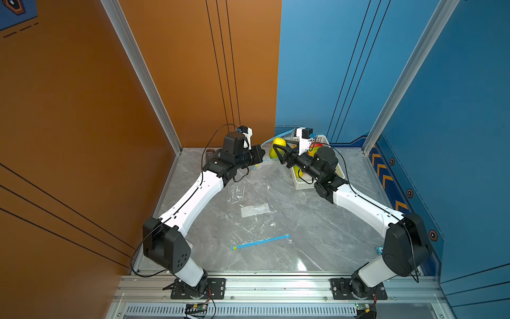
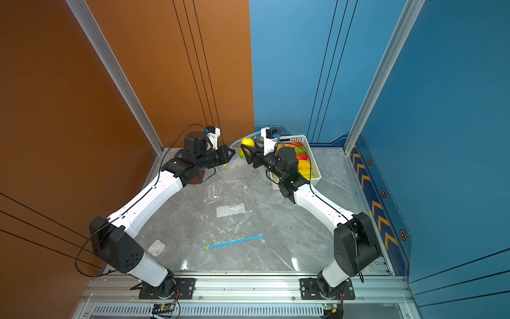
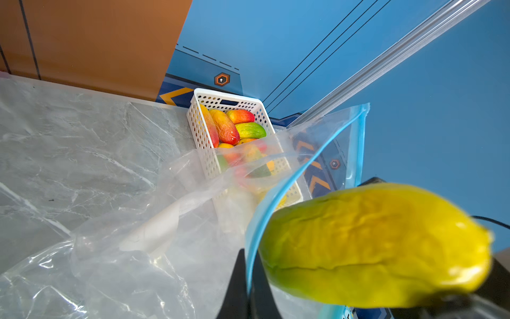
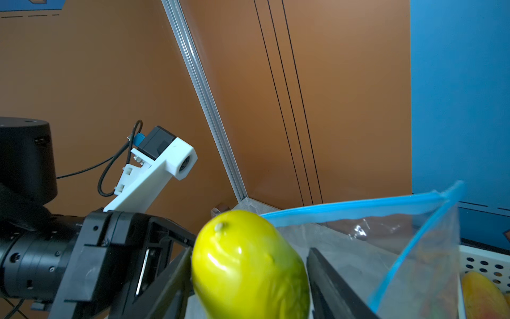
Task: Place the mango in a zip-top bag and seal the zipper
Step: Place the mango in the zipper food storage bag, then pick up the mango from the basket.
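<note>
Both arms reach forward and bend inward, so the two wrists nearly meet, facing each other. The left arm (image 1: 193,193) keeps its wrist about level, and the left gripper (image 3: 248,265) is closed tight on the blue edge of the bag (image 4: 414,248). The right arm (image 1: 364,204) is folded more sharply. The right gripper (image 4: 251,251) has its jaws spread wide on both sides of the mango (image 4: 248,270). Whether they press it is not clear.
</note>
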Robot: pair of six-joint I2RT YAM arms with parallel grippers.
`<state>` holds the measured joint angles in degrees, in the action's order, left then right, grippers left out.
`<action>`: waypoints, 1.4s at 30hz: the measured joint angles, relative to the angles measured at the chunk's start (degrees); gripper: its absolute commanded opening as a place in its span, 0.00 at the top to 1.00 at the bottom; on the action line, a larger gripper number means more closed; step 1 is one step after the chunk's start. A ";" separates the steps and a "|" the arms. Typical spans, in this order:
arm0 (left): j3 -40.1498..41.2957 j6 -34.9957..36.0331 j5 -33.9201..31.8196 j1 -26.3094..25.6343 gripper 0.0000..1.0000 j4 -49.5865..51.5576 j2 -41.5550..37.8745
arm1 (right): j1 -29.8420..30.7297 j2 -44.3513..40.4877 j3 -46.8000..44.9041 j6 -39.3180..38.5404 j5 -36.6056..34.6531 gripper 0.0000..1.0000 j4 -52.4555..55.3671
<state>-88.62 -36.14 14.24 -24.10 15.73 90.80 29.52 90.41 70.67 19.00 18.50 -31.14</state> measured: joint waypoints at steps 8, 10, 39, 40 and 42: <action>-2.25 -0.33 2.60 2.80 1.00 0.00 0.17 | -2.03 -2.05 7.91 -1.57 1.44 0.06 9.40; -2.25 -0.02 2.99 3.39 1.00 0.09 0.28 | -4.61 -4.24 7.87 0.31 0.74 0.07 12.50; 1.51 7.89 2.95 2.64 1.00 0.59 3.34 | -19.61 45.07 48.98 -7.10 -22.67 0.26 62.07; 1.51 7.89 2.93 2.64 1.00 0.59 3.34 | -19.61 45.59 49.53 -7.50 -22.93 0.29 62.77; 1.51 7.89 2.93 2.64 1.00 0.59 3.34 | -19.45 46.10 49.99 -8.46 -23.58 0.39 64.15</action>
<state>-87.11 -28.25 17.17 -21.45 16.32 94.15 10.07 136.51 120.66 10.55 -5.08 33.01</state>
